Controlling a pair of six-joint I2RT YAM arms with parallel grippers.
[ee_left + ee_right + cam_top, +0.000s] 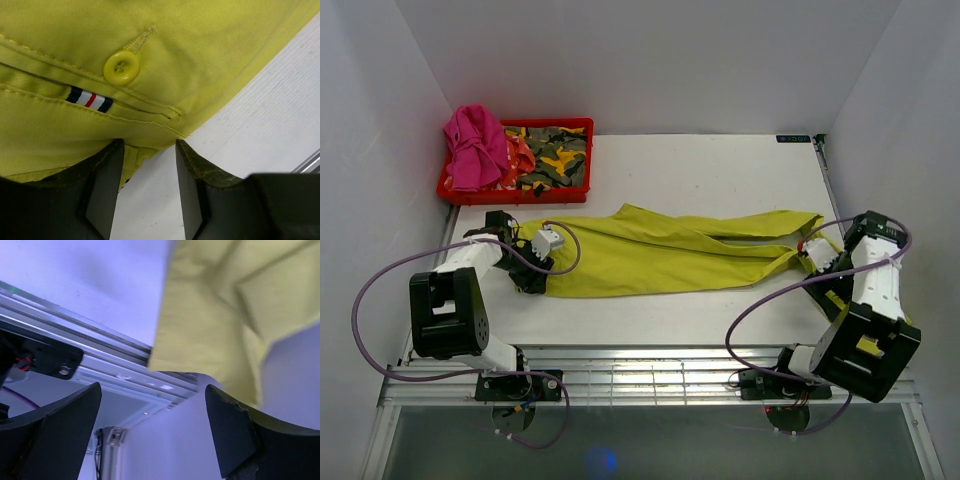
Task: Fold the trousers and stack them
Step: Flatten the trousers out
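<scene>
The lime yellow-green cloth trousers (660, 255) lie spread across the white table (720, 170). Their long axis runs left to right, with the waistband at my left and the 2 leg ends at my right. My left gripper (533, 268) sits at the waistband's near corner, so that arm is nearer the waist. My right gripper (817, 258) is just beside the leg ends, on their near side.

In the right wrist view the cuffs lie ahead of the fingertips, not between them, and those jaws stand wide apart, holding nothing. In the left wrist view my jaws are parted, with bare table showing in the gap. The cloth's edge, below the round yellow button (121, 66) and the small striped tab (90, 99), reaches one finger, but I judge nothing is clamped. The fold, I judge, turns on carrying 1 end along that axis over the other.

Hard to make out: how the 2 legs overlap near the cuffs, and whether cloth is tucked under that left-arm finger. From above, the arm hides my right fingertips.
</scene>
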